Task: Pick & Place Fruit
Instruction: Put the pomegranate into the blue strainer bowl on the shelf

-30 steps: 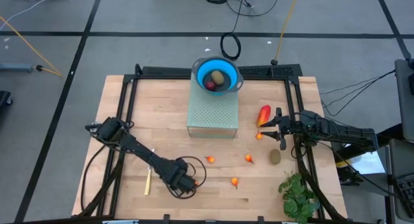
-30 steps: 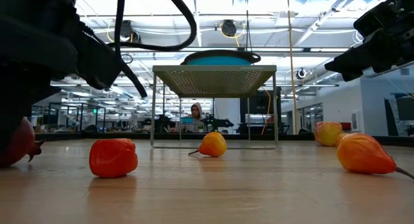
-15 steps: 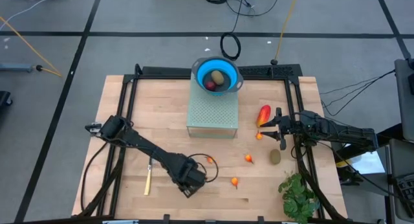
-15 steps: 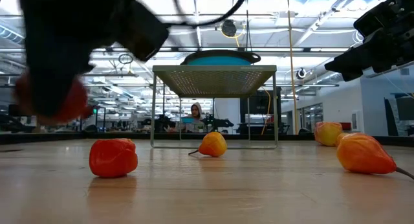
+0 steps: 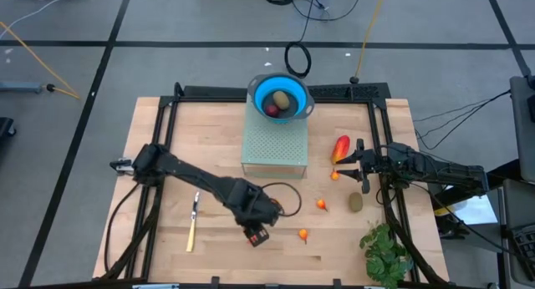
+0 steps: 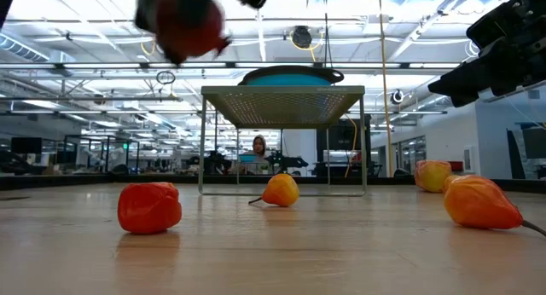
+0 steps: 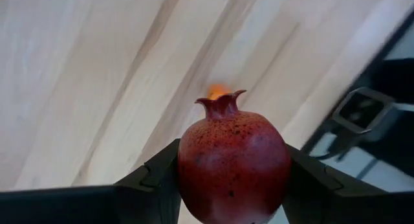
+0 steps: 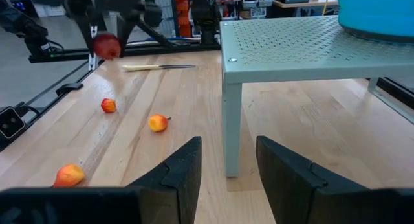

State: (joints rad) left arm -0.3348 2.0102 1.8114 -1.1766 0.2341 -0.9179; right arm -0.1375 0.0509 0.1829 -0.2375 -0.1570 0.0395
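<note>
Aloft, gripped pomegranate (image 7: 233,167), crown toward tabletop.

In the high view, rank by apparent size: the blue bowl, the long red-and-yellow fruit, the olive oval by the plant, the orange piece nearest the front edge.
1. Round blue bowl on the perforated stand.
2. Long red-and-yellow fruit, close to the right pincer.
3. Brownish-olive oval fruit.
4. Tiny orange fruit.

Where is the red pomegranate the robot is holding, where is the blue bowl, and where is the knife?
pomegranate (image 7: 233,162): left wrist view, middle of its speckled red skin, between the left gripper's fingers.
blue bowl (image 5: 262,95): high view, bare blue inside wall, beside the fruit in it.
knife (image 5: 191,234): high view, on its yellow handle.
</note>
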